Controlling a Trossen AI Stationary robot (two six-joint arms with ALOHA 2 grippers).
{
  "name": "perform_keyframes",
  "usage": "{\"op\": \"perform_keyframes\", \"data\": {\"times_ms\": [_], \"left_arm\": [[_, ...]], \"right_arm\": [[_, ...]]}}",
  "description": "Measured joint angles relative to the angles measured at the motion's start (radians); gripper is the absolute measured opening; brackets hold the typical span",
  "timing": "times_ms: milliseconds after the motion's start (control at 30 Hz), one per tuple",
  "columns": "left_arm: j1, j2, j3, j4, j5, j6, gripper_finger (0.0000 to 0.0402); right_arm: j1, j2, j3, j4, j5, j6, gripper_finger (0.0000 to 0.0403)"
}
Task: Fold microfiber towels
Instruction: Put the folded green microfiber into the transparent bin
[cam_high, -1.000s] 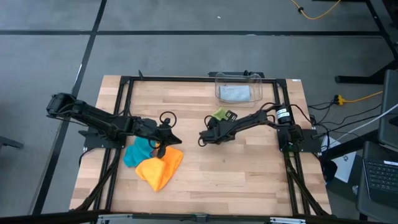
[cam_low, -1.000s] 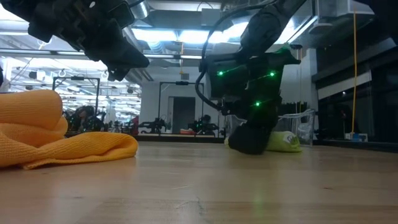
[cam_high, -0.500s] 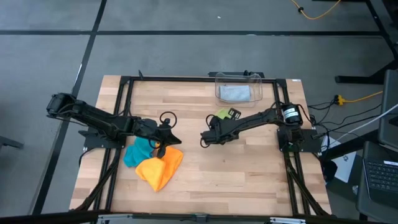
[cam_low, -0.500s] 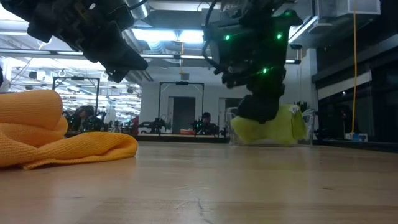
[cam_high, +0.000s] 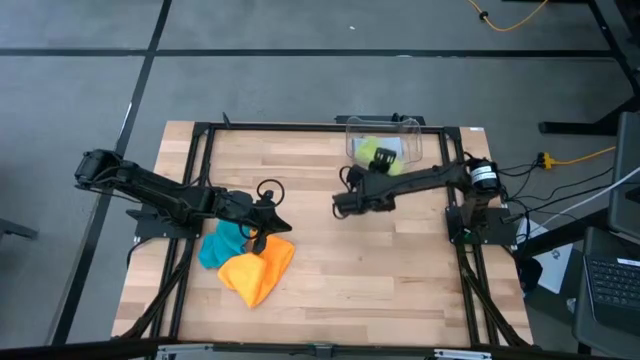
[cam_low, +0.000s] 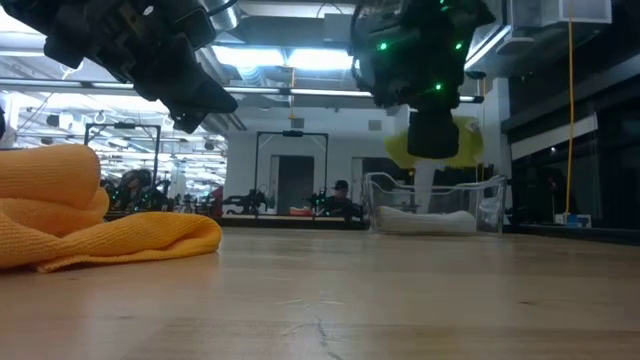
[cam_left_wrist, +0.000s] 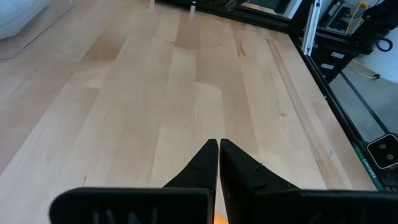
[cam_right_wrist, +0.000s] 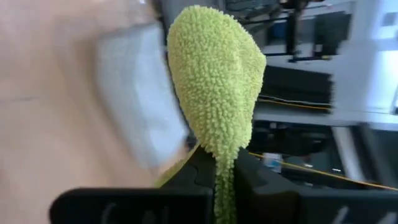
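Right tool (cam_right_wrist: 225, 163) is clamped on the lime green towel (cam_high: 381, 155), lifted clear of the bench (cam_high: 400, 280) near the clear bin (cam_high: 412, 125) at the far edge — probably for dropping it in with the grey towel (cam_high: 370, 149). Left tool (cam_left_wrist: 219, 152) is pinched shut and empty, hanging over the orange towel (cam_high: 258, 268) and teal towel (cam_high: 219, 245) near the left edge.

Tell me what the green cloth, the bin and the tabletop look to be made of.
Lime green towel, pinched in the right claw: nubby looped pile, likely microfiber.
Bin: clear, see-through walls, probably plastic.
Table: pale jointed wood strips, smooth and faintly shiny, looks like butcher block.
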Motion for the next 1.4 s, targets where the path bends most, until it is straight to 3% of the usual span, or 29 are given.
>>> {"op": "perform_keyframes", "data": {"times_ms": [167,433,667,800,900,1033,1167,1400], "left_arm": [[0.000,0.000,0.000,-0.004,0.000,0.001,0.0009],[0.000,0.000,0.000,-0.028,0.000,0.009,0.0009],[0.000,0.000,0.000,-0.049,-0.008,0.009,0.0009],[0.000,0.000,0.000,-0.050,-0.008,0.008,0.0009],[0.000,0.000,0.000,-0.060,-0.008,0.001,0.0009],[0.000,0.000,0.000,-0.078,-0.008,0.001,0.0009],[0.000,0.000,0.000,-0.091,-0.008,0.000,0.0009],[0.000,0.000,0.000,-0.091,-0.008,-0.025,0.0009]], "right_arm": [[-0.139,-0.003,0.000,0.023,0.098,-0.143,0.0014],[-0.299,-0.003,-0.028,0.259,0.091,-0.486,0.0014],[-0.361,-0.011,-0.040,0.572,-0.132,-0.833,0.0014],[-0.411,-0.063,-0.040,0.660,-0.257,-0.935,0.0014],[-0.449,-0.119,-0.040,0.654,-0.307,-0.981,0.0014],[-0.482,-0.202,-0.040,0.647,-0.481,-1.005,0.0014],[-0.484,-0.271,-0.039,0.621,-0.537,-1.008,0.0014],[-0.484,-0.369,-0.049,0.504,-0.766,-0.970,0.0014]]}}
